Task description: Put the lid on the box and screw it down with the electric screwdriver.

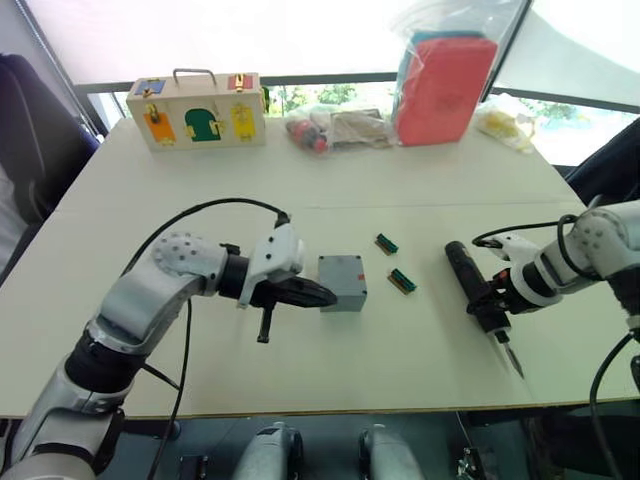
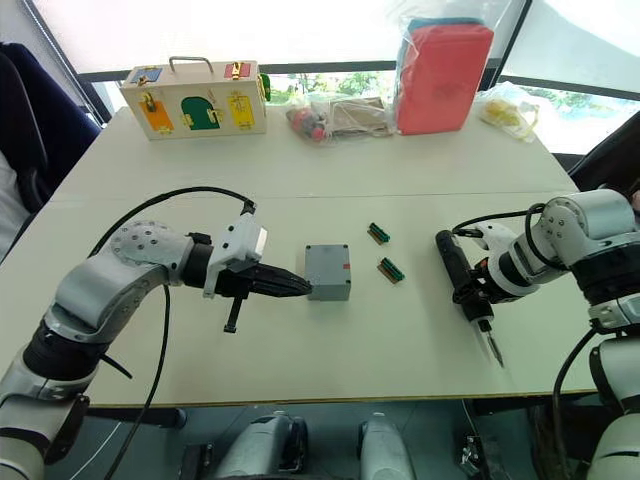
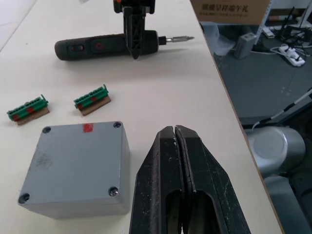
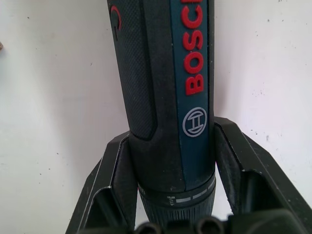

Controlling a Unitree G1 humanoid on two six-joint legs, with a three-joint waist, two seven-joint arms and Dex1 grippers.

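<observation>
The grey box (image 1: 342,297) stands mid-table with the flat lid (image 3: 78,161) lying on top of it, a screw head at each visible corner and a red mark near one edge. My left gripper (image 1: 325,294) is shut and empty, its tips (image 3: 175,134) right beside the box's left side. The electric screwdriver (image 1: 462,262) lies on the table to the right, its bit pointing toward the near edge. My right gripper (image 4: 170,131) is closing on the screwdriver's body, with one finger (image 4: 114,165) on each side.
Two green terminal blocks (image 1: 387,243) (image 1: 402,281) lie between the box and the screwdriver. At the far edge stand a wooden case with coloured latches (image 1: 198,112), small bags (image 1: 330,128) and a red pack in a clear bag (image 1: 445,85).
</observation>
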